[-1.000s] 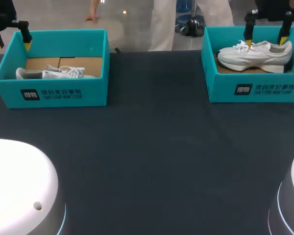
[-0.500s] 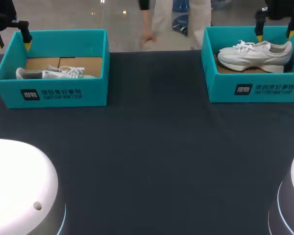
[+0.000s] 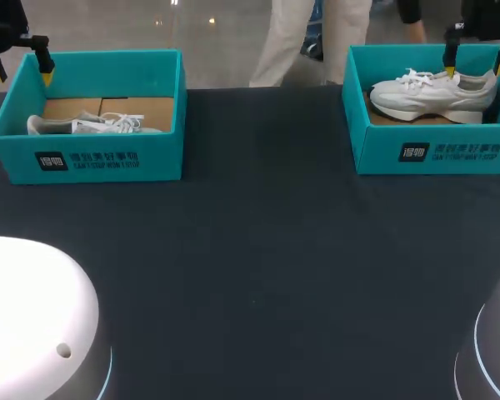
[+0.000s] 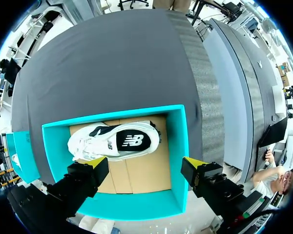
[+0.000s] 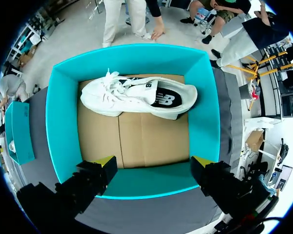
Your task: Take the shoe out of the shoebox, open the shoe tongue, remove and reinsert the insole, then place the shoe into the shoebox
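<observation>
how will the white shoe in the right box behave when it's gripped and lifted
The white shoe looks like a soft trainer, so its upper would probably squash when pinched. Its thick sole likely keeps the bottom stiff. The loose laces may dangle and snag on the shoebox wall.

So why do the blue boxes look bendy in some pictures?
In the right wrist view the fisheye lens bows the right shoebox walls outward; in the left wrist view the left shoebox bulges likewise; in the head view both boxes' edges run straight.
</observation>
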### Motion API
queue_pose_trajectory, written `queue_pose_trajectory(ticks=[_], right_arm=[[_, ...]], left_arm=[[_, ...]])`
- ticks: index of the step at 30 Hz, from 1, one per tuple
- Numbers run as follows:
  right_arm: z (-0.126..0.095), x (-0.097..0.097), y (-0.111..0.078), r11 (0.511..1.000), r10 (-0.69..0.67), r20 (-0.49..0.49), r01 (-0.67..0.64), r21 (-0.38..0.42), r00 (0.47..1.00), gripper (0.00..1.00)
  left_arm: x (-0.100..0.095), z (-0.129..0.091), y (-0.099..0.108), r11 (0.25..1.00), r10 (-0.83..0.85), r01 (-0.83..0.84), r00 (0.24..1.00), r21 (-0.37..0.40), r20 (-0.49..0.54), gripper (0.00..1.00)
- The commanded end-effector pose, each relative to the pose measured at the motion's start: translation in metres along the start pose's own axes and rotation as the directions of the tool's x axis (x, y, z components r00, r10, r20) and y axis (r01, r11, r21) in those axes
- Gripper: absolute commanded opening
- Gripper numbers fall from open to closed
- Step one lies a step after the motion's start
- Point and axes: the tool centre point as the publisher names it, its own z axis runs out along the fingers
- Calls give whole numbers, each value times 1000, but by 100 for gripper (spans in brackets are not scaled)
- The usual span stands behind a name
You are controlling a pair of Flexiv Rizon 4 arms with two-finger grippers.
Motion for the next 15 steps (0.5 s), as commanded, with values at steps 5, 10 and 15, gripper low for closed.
queue_pose_trajectory(ticks=[5,10,15], right_arm=[[11,-6,17,993,42,-9,-40,113,999,100],[11,-6,17,993,42,-9,-40,113,999,100],[11,-6,17,993,42,-9,-40,113,999,100]], left_arm=[[0,0,0,1000,1,-1,1000,0,0,100],[0,0,0,1000,1,-1,1000,0,0,100],[0,0,0,1000,1,-1,1000,0,0,100]])
